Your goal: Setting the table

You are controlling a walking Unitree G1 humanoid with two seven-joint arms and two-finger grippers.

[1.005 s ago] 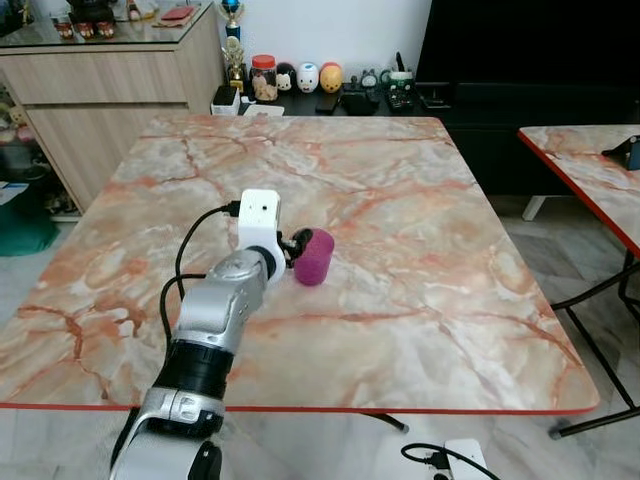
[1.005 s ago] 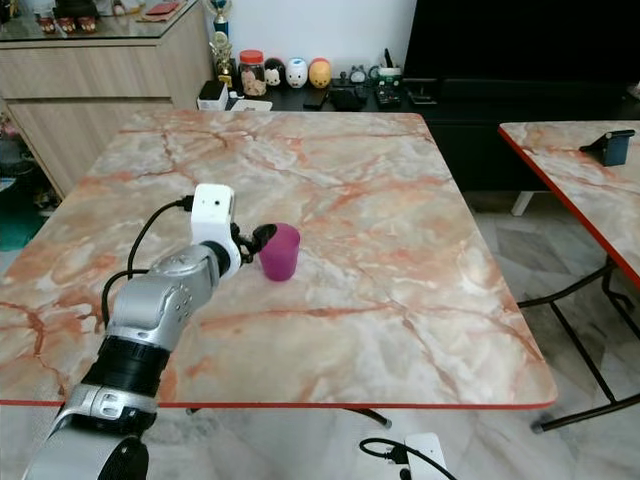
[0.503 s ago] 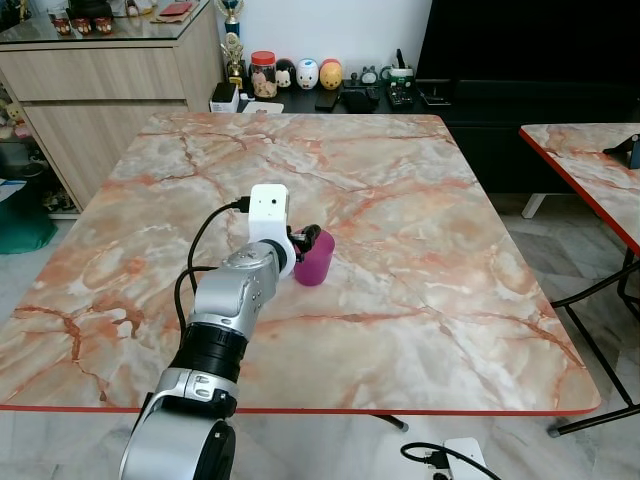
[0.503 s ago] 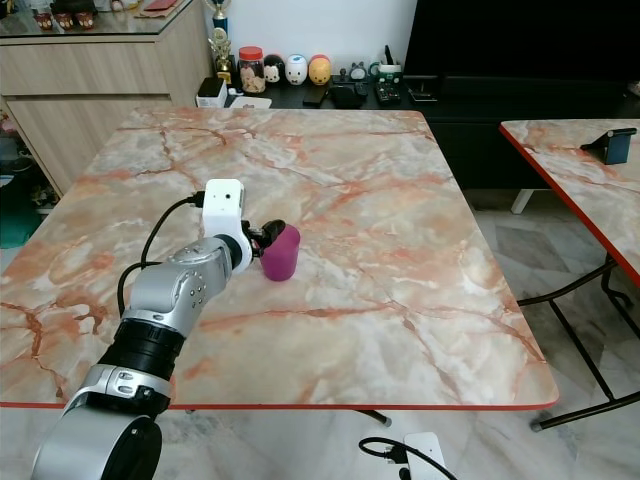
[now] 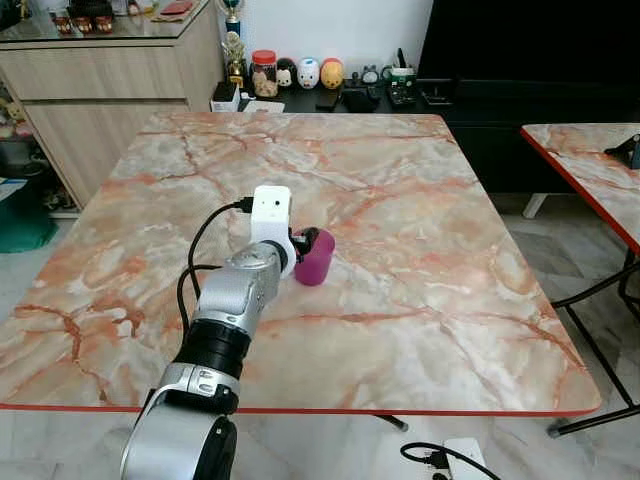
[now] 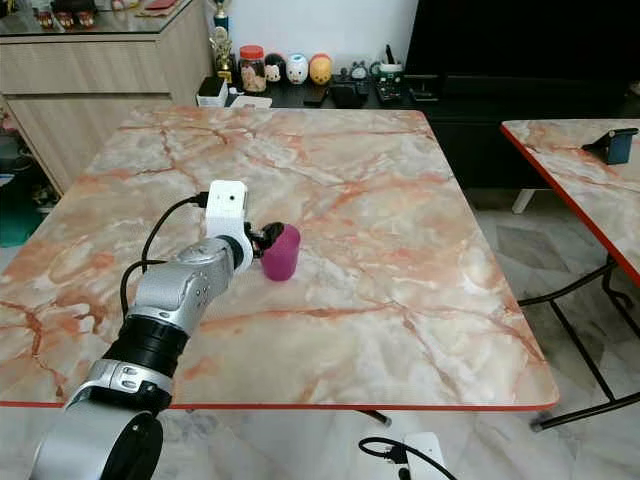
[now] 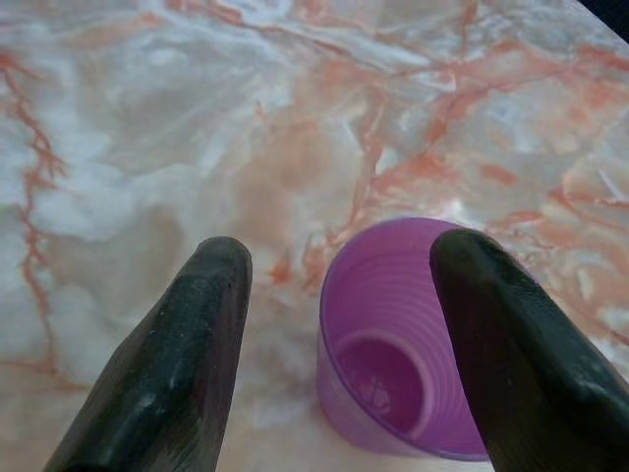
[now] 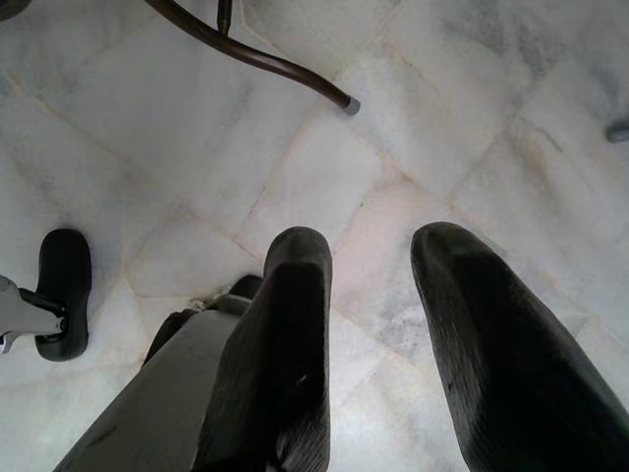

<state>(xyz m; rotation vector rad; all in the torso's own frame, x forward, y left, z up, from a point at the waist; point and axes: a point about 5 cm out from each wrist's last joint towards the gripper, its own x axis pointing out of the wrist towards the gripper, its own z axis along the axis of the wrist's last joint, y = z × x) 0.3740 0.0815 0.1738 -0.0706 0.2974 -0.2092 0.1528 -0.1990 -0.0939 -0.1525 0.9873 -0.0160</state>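
At the left, the left gripper (image 7: 339,295) reaches out over the square marble-patterned table with its red edge (image 5: 420,300), at about the middle of the top. Its jaws are spread wide: in the left wrist view one black finger (image 7: 182,364) stands clear over bare marble, the other (image 7: 511,344) lies across the rim of the small purple ribbed plastic cup (image 5: 315,258). The cup stands on the table, mouth up and leaning a little. Whether that finger presses the cup or merely overlaps it cannot be told.

Over the last second the arm has edged forward and the gripper has drawn in closer to the cup; the cup itself has kept its spot. So the cup looks set down, or not yet taken; either way nothing is gripped now, and the table setting has hardly begun.

At the right, the right gripper (image 8: 369,324) hangs idle over the pale tiled floor (image 8: 472,118), its jaws parted and empty.
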